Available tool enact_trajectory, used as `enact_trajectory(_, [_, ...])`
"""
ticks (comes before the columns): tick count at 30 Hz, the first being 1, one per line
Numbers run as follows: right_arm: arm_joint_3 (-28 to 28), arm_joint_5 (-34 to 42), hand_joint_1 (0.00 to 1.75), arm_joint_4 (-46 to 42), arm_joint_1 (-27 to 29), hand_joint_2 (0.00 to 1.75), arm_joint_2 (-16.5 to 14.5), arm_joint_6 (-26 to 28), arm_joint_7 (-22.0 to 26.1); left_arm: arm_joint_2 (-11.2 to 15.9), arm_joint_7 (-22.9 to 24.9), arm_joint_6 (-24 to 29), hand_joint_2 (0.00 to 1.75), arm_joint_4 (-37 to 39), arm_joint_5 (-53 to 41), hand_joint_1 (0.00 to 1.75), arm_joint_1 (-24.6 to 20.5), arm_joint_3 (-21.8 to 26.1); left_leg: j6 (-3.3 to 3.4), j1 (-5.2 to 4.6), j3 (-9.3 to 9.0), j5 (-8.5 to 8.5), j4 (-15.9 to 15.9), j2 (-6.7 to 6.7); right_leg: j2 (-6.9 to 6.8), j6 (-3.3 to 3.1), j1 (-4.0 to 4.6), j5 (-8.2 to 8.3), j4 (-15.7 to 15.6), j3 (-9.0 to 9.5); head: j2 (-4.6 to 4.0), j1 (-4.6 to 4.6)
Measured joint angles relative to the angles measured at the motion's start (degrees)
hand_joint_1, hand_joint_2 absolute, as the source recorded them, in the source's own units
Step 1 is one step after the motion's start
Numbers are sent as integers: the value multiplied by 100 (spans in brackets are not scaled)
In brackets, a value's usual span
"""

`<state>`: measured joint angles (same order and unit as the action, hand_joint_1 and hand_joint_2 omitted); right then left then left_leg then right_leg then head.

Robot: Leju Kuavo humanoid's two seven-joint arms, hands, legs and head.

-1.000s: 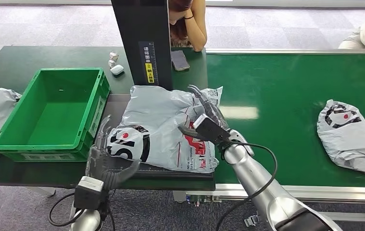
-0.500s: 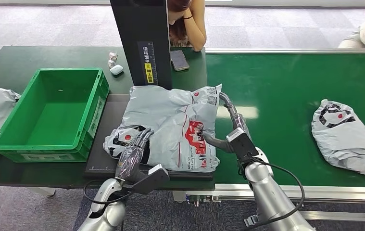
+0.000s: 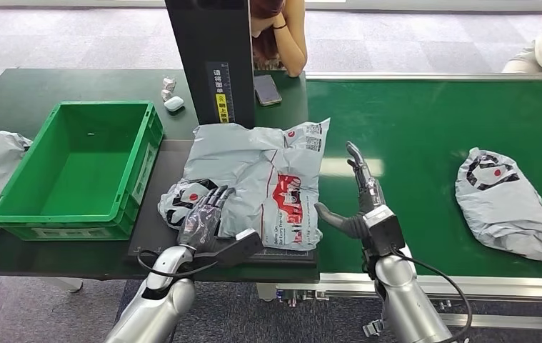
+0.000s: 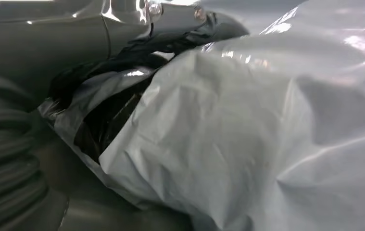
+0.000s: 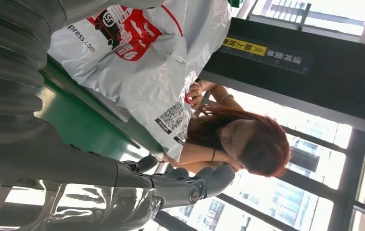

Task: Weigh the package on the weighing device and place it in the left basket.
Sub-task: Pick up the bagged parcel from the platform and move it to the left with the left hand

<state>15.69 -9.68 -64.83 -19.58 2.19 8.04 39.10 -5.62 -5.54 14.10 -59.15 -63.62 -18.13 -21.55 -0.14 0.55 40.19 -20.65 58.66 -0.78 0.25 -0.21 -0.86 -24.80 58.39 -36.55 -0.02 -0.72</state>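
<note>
Right hand [image 3: 359, 204] has pulled back off the package [image 3: 257, 187], fingers spread, holding nothing; left hand [image 3: 203, 218] now has its fingers on the package's near-left corner on the scale [image 3: 155, 236].

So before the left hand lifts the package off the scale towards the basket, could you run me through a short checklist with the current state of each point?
1. Package lies on the black weighing device: ok.
2. Left hand has hold of the package: its fingers are on the near left corner, but cannot tell whether they grip.
3. Right hand off the package: ok, it is open over the green belt, beside the package's right edge.
4. Green basket has room: ok, it looks empty.
5. Path from scale to basket free: ok, nothing stands between them.
6. Weight reading taken: cannot tell, no display is legible.
</note>
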Motion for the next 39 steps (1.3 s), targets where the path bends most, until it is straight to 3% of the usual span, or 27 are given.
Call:
enact_trajectory(10, [-276, 15, 0, -660, 462, 175, -13, -92, -191, 42, 9, 341, 175, 74, 52, 175, -6, 6, -6, -4, -1, 0, -1, 0, 1, -2, 4, 1, 3, 0, 0, -2])
enact_trajectory(31, [-335, 15, 0, -777, 532, 175, -15, -94, -194, 42, -3, 364, 175, 72, 55, 175, -39, 6, -8, -4, -4, -2, -1, 0, 1, -1, 2, 0, 3, 2, 0, -1])
enact_trajectory(39, [-415, 15, 0, -880, 617, 175, -22, -169, -198, 69, -306, 643, 175, 71, 120, 175, 3, 6, -8, -4, -2, -2, -1, -1, 0, -1, 2, -1, 2, 1, 0, 0])
